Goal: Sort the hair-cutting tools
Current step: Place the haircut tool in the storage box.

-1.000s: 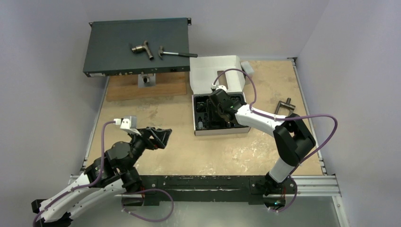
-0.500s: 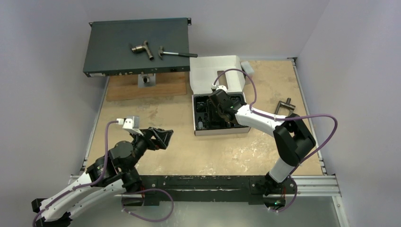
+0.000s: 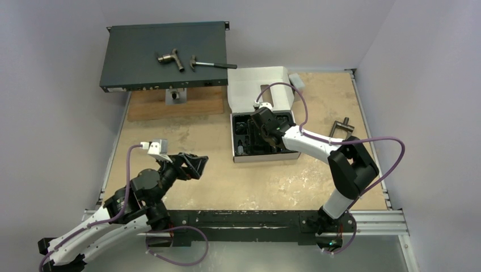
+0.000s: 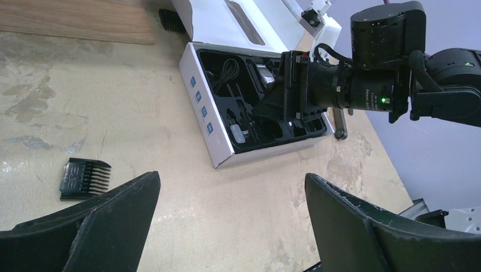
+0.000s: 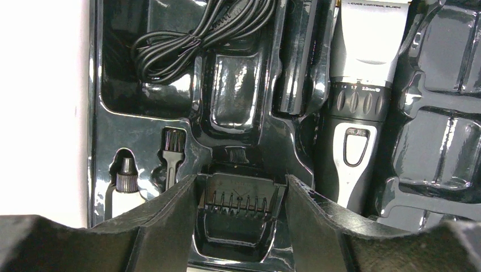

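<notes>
An open white box (image 3: 264, 156) holds a black tray with the black-and-silver hair clipper (image 5: 363, 85), a coiled cable (image 5: 193, 34), a small brush (image 5: 172, 150) and an oil bottle (image 5: 126, 175). My right gripper (image 5: 241, 211) is down inside the tray, half open around a black comb attachment (image 5: 241, 190) held between its fingers over a slot. It also shows in the top view (image 3: 262, 136). Another black comb attachment (image 4: 84, 178) lies on the table left of the box (image 4: 204, 113). My left gripper (image 4: 232, 192) is open and empty, hovering above the table near that comb.
A dark rack unit (image 3: 142, 62) at the back left carries a hammer (image 3: 212, 64) and a pipe fitting (image 3: 171, 58), above a wooden board (image 3: 176, 105). The box lid (image 3: 261, 85) stands open behind the box. A T-shaped metal handle (image 3: 340, 127) lies to the right.
My left gripper has shifted slightly to the right. The right gripper has stayed in the box on the comb attachment.
</notes>
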